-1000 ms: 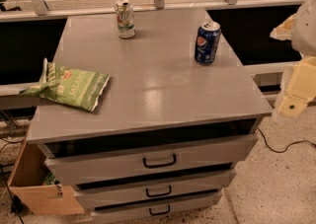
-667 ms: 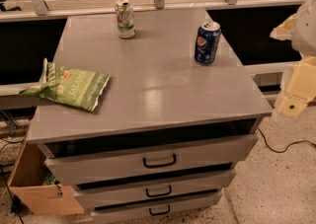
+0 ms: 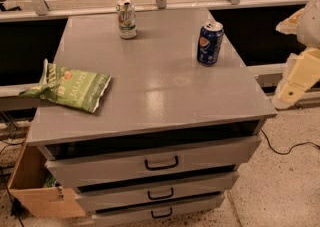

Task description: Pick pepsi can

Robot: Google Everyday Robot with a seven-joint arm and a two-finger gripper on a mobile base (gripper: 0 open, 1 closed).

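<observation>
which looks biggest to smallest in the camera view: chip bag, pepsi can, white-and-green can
1. chip bag, clearly largest
2. pepsi can, slightly bigger-looking than the next
3. white-and-green can; it stands farther from the camera, so the order of the two cans is unsure

The claw hangs beyond the cabinet's right edge, apart from all three.

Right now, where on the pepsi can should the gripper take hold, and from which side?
Grip the pepsi can around its mid-body, probably coming from the picture's right. It stands upright near the right edge of the cabinet top with nothing beside it, and the gripper hangs off that side, apart from it.
</observation>
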